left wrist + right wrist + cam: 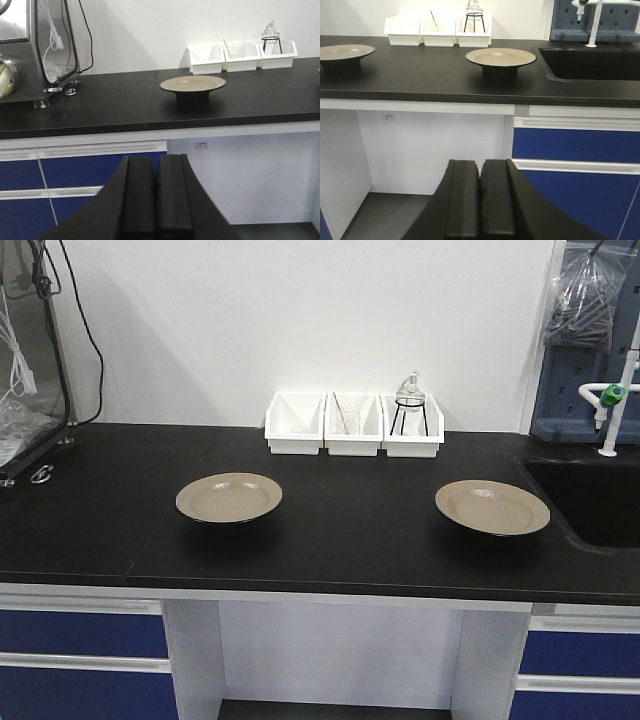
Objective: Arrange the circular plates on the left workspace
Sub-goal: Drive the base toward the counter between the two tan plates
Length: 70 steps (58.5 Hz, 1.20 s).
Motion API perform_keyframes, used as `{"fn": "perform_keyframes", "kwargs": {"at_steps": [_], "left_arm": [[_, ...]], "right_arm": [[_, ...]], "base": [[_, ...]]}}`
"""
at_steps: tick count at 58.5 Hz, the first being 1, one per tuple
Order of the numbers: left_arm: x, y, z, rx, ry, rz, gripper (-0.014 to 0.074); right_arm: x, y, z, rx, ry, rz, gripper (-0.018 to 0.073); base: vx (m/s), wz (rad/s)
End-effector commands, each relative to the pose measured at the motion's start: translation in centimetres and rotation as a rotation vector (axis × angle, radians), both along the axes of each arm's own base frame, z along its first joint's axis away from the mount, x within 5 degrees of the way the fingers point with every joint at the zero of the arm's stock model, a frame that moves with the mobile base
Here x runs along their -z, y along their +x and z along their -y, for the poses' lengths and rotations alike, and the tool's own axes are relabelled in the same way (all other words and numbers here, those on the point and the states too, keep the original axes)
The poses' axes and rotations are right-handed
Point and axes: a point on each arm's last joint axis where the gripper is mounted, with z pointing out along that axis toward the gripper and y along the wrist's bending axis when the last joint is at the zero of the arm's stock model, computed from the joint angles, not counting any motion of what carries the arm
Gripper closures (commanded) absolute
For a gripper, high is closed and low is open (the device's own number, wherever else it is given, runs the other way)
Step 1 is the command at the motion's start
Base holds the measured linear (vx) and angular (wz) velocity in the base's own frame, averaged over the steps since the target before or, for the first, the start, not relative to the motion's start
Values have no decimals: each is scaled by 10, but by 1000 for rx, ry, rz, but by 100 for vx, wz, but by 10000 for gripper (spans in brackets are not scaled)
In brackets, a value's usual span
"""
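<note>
Two tan round plates are seen on the black countertop (350, 550), both rim-up & well apart. The L plate (229, 497) is set on the left part of the surface, close to the thin seam (150, 105) on its L side, and in front of & to the left of the bins. The R plate (492, 507) is set near the sink basin (590, 500), apart from its edge.

Three white bins (353, 424) are lined up side by side against the back wall, behind the gap between the plates. A glass flask on a wire stand (409, 408) is held in the rightmost bin. A glass-fronted case w/ cables (30, 350) is seen at the far left of the counter. A white tap w/ green fitting (608, 395) is seen behind the sink. Blue drawers (80, 635) are fitted under the counter.

The L gripper (156, 167) is held low, below counter level & out in front of the cabinets. Its fingers are pressed together w/ nothing between them. The R gripper (480, 170) is held likewise, also fully closed on nothing. Both are kept well away from the plates.
</note>
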Motion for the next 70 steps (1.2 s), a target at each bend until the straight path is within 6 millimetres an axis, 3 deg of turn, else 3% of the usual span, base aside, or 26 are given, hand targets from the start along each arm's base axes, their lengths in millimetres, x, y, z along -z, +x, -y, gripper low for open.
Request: {"fn": "perform_keyframes", "kwargs": {"at_steps": [1,70], "left_arm": [[-3,0,0,5,-16,69,600],[-3,0,0,5,-16,69,600]], "right_arm": [[-6,0,0,1,-9,87,567],[-6,0,0,1,-9,86,567]], "base": [[0,0],[3,-2]]}}
